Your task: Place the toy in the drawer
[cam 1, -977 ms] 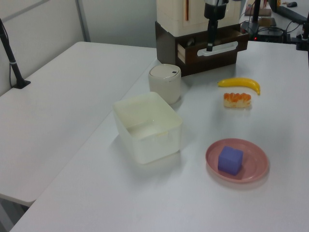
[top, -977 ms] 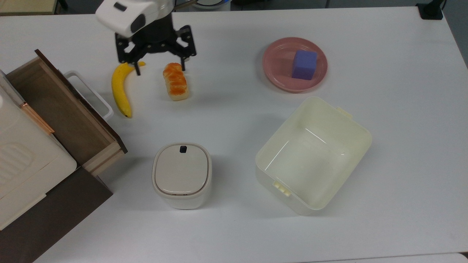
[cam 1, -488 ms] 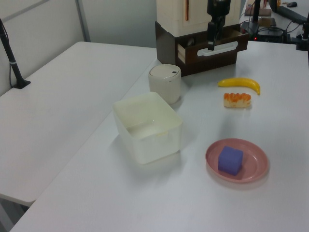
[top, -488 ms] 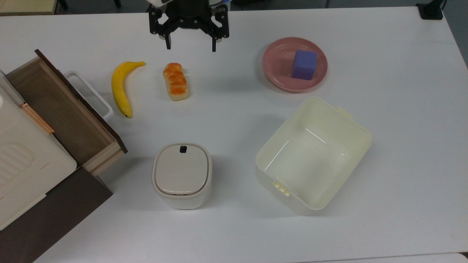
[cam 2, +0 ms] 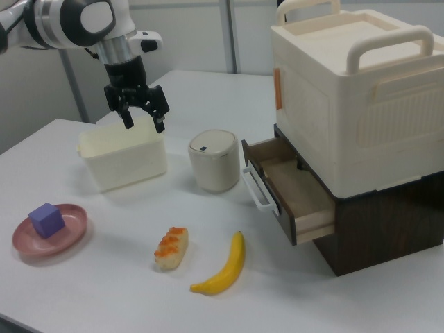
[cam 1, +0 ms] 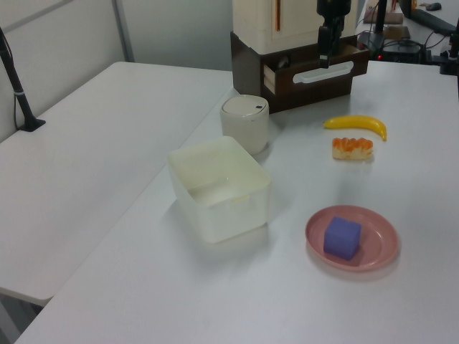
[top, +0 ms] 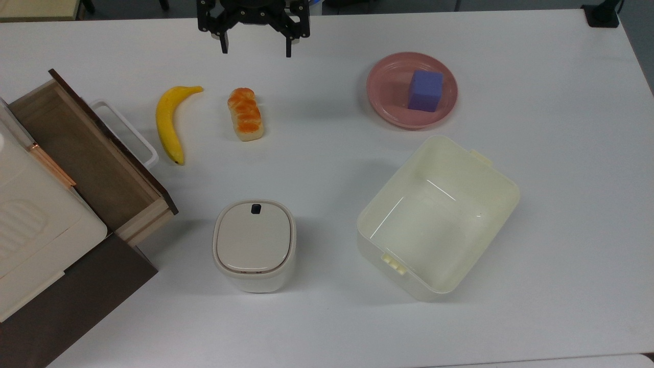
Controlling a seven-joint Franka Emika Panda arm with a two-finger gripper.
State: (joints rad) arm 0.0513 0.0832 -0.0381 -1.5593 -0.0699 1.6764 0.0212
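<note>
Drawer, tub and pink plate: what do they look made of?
Drawer: light wood walls with a matte brown floor, dark brown front, white loop handle that looks plastic. Tub: cream plastic, probably slightly translucent, with glossy highlights inside and moulded tabs. Pink plate: smooth with a soft sheen; plastic or glazed ceramic, cannot tell which.

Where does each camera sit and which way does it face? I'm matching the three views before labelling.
Top view: above the table, looking straight down; the open gripper sits at the top view's upper edge.
Left view: beyond the pink plate, looking along the table towards the drawer; the gripper hangs before it.
Right view: beside the banana, looking across the table; arm and gripper at the right view's upper left.
All share banana, plate and drawer.
</note>
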